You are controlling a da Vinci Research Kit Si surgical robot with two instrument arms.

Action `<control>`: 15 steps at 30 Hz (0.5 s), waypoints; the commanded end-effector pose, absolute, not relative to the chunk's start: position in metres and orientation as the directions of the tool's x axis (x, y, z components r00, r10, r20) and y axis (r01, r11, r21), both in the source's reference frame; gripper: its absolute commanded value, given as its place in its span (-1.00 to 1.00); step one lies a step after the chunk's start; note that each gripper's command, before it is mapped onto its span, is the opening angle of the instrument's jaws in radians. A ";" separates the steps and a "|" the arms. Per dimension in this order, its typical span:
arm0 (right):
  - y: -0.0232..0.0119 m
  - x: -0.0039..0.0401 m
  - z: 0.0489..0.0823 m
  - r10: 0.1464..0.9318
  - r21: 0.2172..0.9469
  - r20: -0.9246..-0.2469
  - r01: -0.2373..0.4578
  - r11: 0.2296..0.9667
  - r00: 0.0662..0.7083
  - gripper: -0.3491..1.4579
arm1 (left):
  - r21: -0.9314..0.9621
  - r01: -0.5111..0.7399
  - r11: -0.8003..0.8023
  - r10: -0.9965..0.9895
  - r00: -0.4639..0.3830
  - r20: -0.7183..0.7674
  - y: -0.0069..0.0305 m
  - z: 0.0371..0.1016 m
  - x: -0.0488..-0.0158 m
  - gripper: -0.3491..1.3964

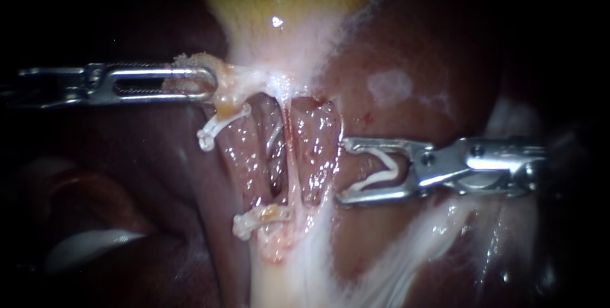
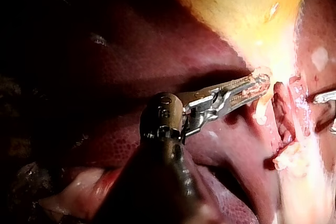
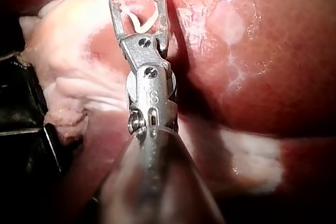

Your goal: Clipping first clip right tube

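Glossy liver point(image 1: 445, 41) backs right instrument's point(image 1: 343, 171) white V-shaped clip point(image 1: 381, 171).

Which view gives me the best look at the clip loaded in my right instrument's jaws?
Endoscope view: the loaded clip lies side-on, both white legs visible between the jaws of the right instrument. Right wrist view shows it foreshortened from behind the jaws. Left wrist view catches only the jaw tips.

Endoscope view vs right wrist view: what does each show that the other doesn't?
Endoscope only: the silver left instrument, jaws shut on pale tissue; upper closed white clip; lower closed white clip. Right wrist only: the dark instrument shaft. Both: the silver right instrument, its jaws holding an open white V-shaped clip, over reddish-brown liver.
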State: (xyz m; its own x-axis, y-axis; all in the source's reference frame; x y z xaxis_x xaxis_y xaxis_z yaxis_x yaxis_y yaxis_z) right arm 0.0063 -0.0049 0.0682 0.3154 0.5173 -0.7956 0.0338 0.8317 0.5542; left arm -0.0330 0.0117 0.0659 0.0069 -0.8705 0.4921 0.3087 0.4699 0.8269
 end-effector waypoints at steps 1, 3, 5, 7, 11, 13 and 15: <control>-0.0051 0.0067 0.0687 0.519 0.557 -0.794 0.034 0.830 0.317 -0.08 | 0.827 0.309 0.470 -0.871 0.007 0.492 0.0117 0.0659 -0.0330 -1.00; -0.0054 0.0074 0.0695 0.526 0.562 -0.789 0.029 0.826 0.317 -0.08 | 0.827 0.309 0.470 -0.871 0.007 0.492 0.0117 0.0659 -0.0330 -1.00; -0.0055 0.0082 0.0705 0.532 0.568 -0.785 0.024 0.823 0.317 -0.08 | 0.827 0.309 0.470 -0.871 0.007 0.492 0.0117 0.0658 -0.0330 -1.00; -0.0056 0.0088 0.0715 0.544 0.577 -0.778 0.014 0.816 0.314 -0.08 | 0.827 0.309 0.470 -0.871 0.007 0.492 0.0117 0.0658 -0.0330 -1.00; -0.0058 0.0098 0.0729 0.554 0.587 -0.771 0.012 0.810 0.314 -0.08 | 0.827 0.310 0.470 -0.871 0.007 0.492 0.0116 0.0658 -0.0330 -1.00; -0.0059 0.0103 0.0734 0.561 0.595 -0.766 0.017 0.804 0.313 -0.07 | 0.827 0.310 0.470 -0.871 0.007 0.492 0.0116 0.0658 -0.0330 -1.00; -0.0061 0.0107 0.0736 0.569 0.606 -0.760 0.027 0.795 0.313 -0.07 | 0.827 0.310 0.470 -0.871 0.007 0.492 0.0116 0.0658 -0.0330 -1.00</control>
State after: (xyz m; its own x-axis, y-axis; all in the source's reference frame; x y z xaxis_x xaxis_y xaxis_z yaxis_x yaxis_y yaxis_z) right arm 0.0110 -0.0061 0.0737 0.3119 0.5763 -0.7553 0.0335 0.7878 0.6150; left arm -0.0330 0.0116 0.0658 0.0068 -0.8705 0.4921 0.3096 0.4697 0.8267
